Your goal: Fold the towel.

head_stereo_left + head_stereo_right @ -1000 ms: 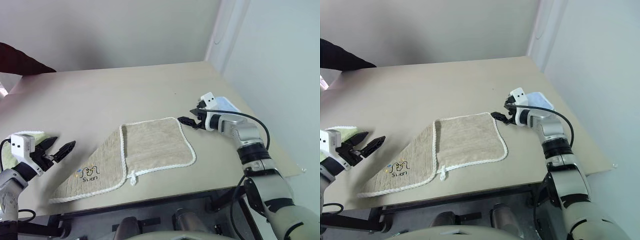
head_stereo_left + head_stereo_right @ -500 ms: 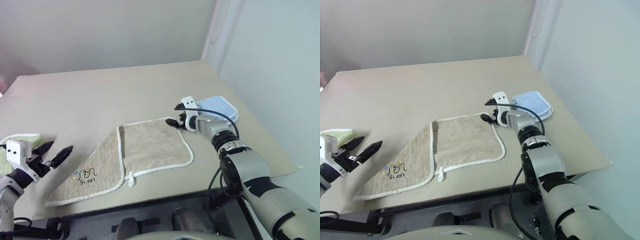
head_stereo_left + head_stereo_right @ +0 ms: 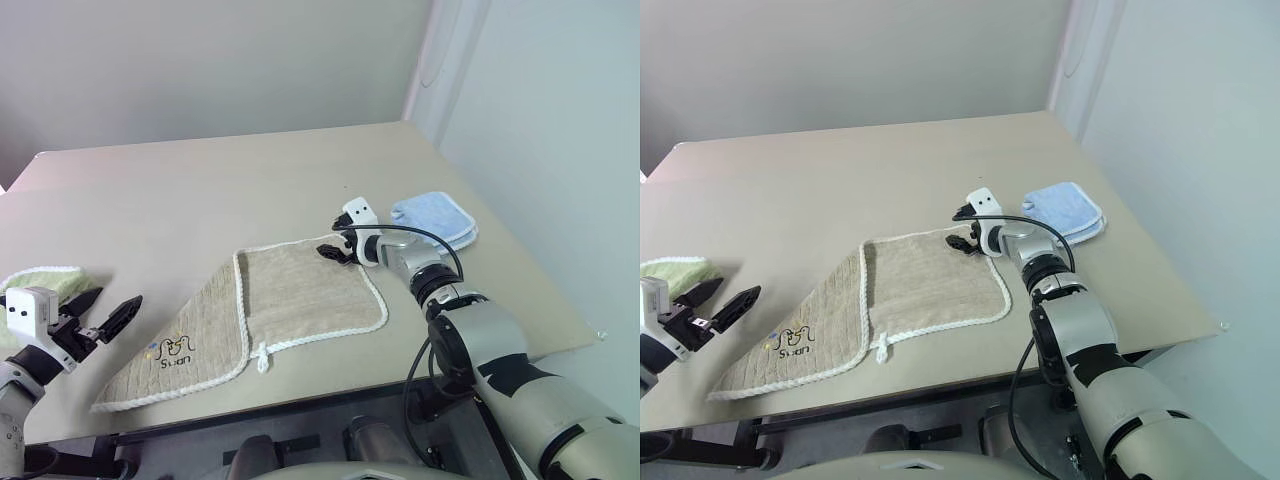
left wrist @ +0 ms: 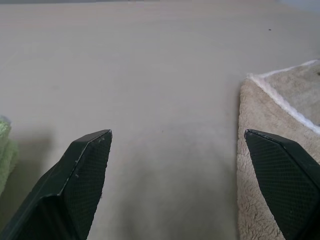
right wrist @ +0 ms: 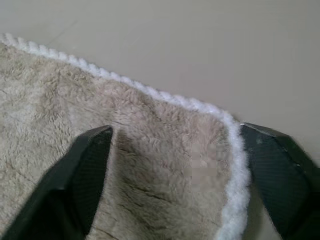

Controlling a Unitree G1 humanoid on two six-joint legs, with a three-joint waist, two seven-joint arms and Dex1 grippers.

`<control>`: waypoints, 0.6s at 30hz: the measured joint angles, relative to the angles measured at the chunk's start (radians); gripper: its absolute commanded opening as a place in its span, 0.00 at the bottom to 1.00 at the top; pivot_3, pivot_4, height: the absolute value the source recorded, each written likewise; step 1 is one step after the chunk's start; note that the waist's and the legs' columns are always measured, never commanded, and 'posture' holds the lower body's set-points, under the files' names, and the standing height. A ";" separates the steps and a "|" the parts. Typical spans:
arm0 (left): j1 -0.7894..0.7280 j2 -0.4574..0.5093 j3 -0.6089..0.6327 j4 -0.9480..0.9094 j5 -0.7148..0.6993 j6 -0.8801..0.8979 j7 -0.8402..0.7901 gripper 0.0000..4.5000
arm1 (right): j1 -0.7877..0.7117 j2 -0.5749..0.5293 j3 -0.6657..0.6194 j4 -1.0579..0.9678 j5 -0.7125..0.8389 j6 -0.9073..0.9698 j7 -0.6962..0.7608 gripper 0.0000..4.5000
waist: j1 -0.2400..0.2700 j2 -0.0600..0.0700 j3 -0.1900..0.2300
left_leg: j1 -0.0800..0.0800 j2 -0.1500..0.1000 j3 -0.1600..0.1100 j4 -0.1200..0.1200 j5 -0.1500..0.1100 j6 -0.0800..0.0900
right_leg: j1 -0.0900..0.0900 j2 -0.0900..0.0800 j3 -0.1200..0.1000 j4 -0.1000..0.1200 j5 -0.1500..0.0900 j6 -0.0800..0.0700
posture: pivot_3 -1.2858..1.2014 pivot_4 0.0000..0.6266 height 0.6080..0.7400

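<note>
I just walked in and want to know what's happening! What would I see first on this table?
First you'd see the tan towel with white rope edging, lying partly folded near the front edge of the table. The right end effector sits at its far right corner, its black fingers open astride that corner. The left end effector waits open off the towel's left side, beside a green cloth, and a blue cloth lies at the right.

Looks-wise, both grippers have two black pointed fingers with a fine crosshatch texture on the pads [image 4: 82, 172]. A small white boxy module sits behind each gripper, at the lower left by the left gripper [image 3: 102, 322] and mid-frame by the right gripper [image 3: 330, 251]. The right arm is silver-grey with black ribbed joint rings, and a thin black cable loops along it.
</note>
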 measured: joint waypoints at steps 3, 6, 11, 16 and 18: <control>0.002 -0.001 0.000 -0.001 0.000 0.000 0.000 1.00 | 0.000 -0.001 -0.006 0.008 -0.007 0.000 -0.016 0.47 | -0.001 0.000 0.000 | 0.000 0.000 0.000 0.000 0.000 0.000 | 0.000 0.000 0.000 0.000 0.000 0.000 | 0.52 0.00 1.00; 0.009 -0.002 0.001 -0.001 0.000 0.000 0.000 1.00 | 0.000 -0.006 -0.011 0.015 -0.009 0.000 -0.028 0.21 | -0.002 0.000 0.000 | 0.000 0.000 0.000 0.000 0.000 0.000 | 0.000 0.000 0.000 0.000 0.000 0.000 | 0.52 0.00 1.00; 0.017 -0.002 0.003 -0.010 0.000 0.002 0.001 1.00 | 0.000 -0.012 -0.011 0.017 -0.018 -0.014 -0.030 0.01 | -0.002 0.000 0.000 | 0.000 0.000 0.000 0.000 0.000 0.000 | 0.000 0.000 0.000 0.000 0.000 0.000 | 0.52 0.00 1.00; 0.020 0.004 0.014 -0.030 -0.002 0.014 -0.002 1.00 | 0.000 -0.013 -0.026 -0.017 0.007 -0.033 0.091 0.01 | -0.003 0.001 0.000 | 0.000 0.000 0.000 0.000 0.000 0.000 | 0.000 0.000 0.000 0.000 0.000 0.000 | 0.52 0.00 1.00; 0.021 0.008 0.019 -0.035 -0.009 0.024 -0.004 1.00 | 0.000 -0.021 -0.026 -0.079 0.022 -0.033 0.159 0.01 | -0.003 0.001 0.001 | 0.000 0.000 0.000 0.000 0.000 0.000 | 0.000 0.000 0.000 0.001 -0.002 0.003 | 0.52 0.00 1.00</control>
